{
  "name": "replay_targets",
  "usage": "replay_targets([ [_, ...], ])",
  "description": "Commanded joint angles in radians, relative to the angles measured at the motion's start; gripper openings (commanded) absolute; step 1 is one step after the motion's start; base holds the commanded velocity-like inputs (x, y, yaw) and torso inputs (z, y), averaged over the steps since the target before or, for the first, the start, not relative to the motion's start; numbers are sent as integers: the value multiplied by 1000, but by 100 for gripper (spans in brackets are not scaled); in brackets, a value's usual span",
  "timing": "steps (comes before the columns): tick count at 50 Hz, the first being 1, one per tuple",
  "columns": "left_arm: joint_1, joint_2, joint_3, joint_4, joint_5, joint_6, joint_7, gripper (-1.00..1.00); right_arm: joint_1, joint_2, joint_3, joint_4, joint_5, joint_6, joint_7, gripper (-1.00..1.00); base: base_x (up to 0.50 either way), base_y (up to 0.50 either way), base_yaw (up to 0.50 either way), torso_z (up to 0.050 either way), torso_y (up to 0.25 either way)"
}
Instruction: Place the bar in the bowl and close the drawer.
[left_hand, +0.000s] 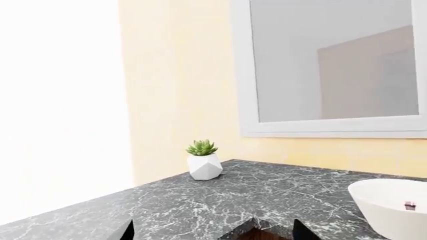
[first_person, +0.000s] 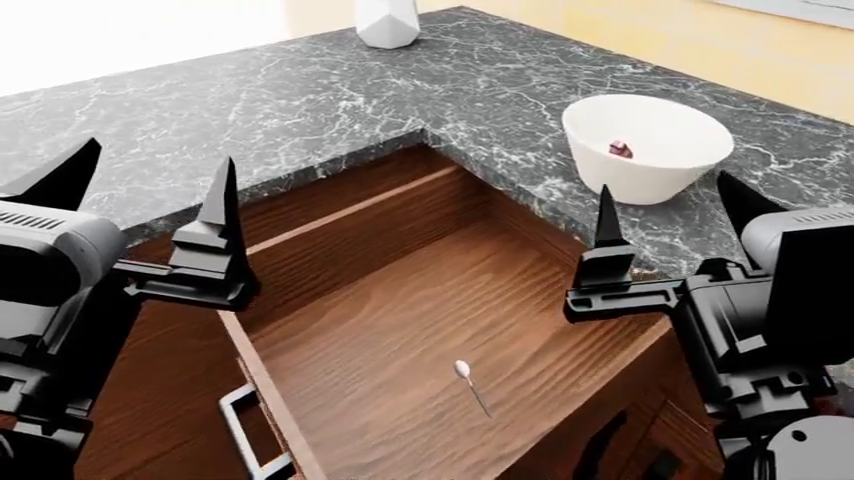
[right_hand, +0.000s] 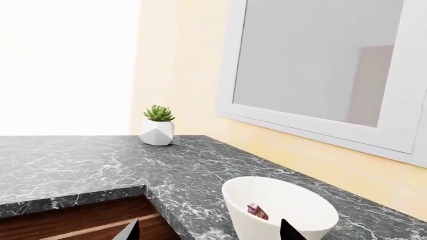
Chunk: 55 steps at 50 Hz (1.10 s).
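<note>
The white bowl (first_person: 649, 148) stands on the dark marble counter (first_person: 267, 110) at the right of the open drawer; it also shows in the left wrist view (left_hand: 393, 210) and the right wrist view (right_hand: 280, 210). The dark red bar (first_person: 621, 149) lies inside the bowl, also seen in the left wrist view (left_hand: 409, 205) and the right wrist view (right_hand: 257, 211). The reddish-brown drawer (first_person: 400, 330) is pulled wide open below the counter corner. My left gripper (first_person: 147, 190) is open and empty over the drawer's left side. My right gripper (first_person: 674, 215) is open and empty over the drawer's right edge, near the bowl.
A small white spoon-like thing (first_person: 467, 380) lies on the drawer floor. A silver bar handle (first_person: 247, 430) sits on a drawer front at the lower left. A potted succulent (left_hand: 203, 161) stands at the counter's far corner by the yellow wall and white-framed window (right_hand: 313, 70).
</note>
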Motion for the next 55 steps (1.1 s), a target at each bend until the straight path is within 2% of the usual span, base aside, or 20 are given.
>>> replay_targets([
  [1, 0, -4, 4, -2, -5, 5, -5, 100, 1, 4, 6, -2, 9, 3, -2, 100, 373, -335, 0, 0, 0],
  [17, -18, -12, 12, -3, -24, 3, -18, 100, 9, 10, 15, -9, 17, 13, 2, 100, 372, -338, 0, 0, 0],
  [29, -24, -19, 11, 1, -37, 5, -30, 100, 21, 18, 26, -15, 37, 27, 13, 100, 10, -7, 0, 0, 0],
  [55, 5, -21, 25, -12, -3, 36, -14, 100, 5, 16, 33, -6, 34, 17, 13, 100, 289, 383, 0, 0, 0],
])
